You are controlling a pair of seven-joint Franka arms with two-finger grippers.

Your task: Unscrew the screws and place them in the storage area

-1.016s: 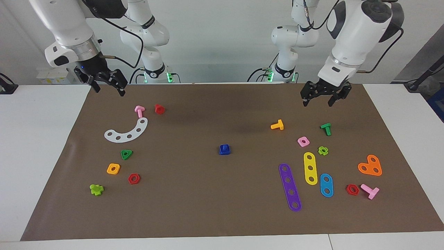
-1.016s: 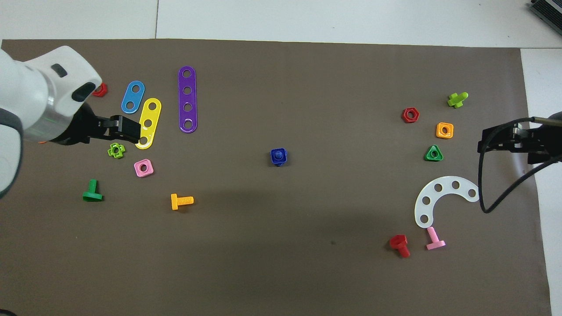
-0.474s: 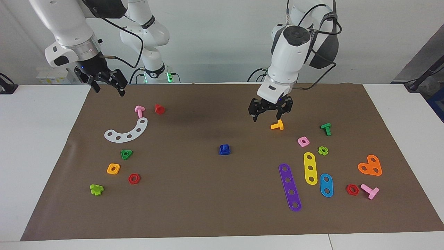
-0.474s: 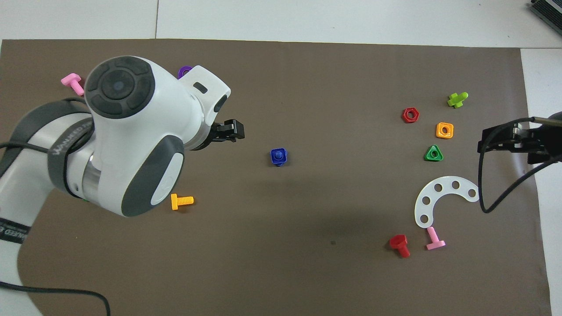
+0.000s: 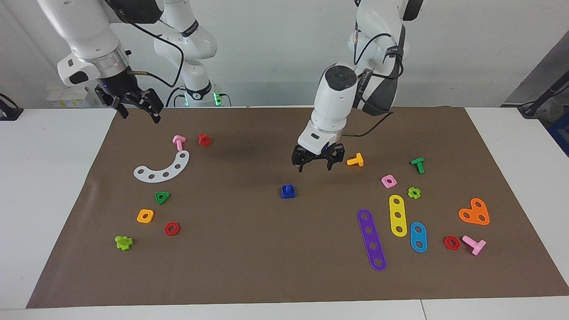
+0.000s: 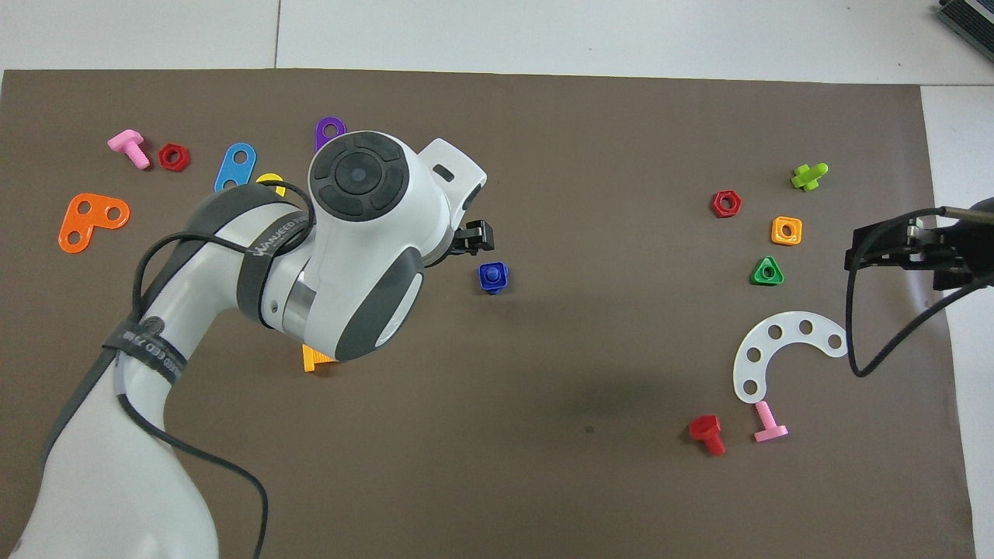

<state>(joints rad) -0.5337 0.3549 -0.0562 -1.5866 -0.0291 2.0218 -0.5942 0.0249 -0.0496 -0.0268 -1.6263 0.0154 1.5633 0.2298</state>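
My left hand [image 5: 317, 167] has swung in from the left arm's end of the tabletop [image 5: 249, 266] and dropped lower over the mat; it now hangs over the middle, fingers spread and empty. I judge this to be the approach step: nothing is grasped and nothing unscrewed yet. The dark-blue screw [image 5: 288, 191] stands shaft-up in its blue square nut [image 6: 493, 285] at mid-mat, untouched and unmoved. In the facing view the screw lies at about 7 o'clock from my left hand, near but apart, with bare mat between them; in the overhead view it sits at roughly 5 o'clock from the fingertips. The orange bolt [image 5: 355, 160] lies at 3 o'clock of the hand in the facing view. My right hand [image 5: 135, 106] waits, open and empty, at the right arm's end. The storage area [image 5: 151, 231], among the green triangle [image 5: 162, 197], yellow square [image 5: 145, 216] and red hexagon [image 5: 171, 229], holds no blue screw.
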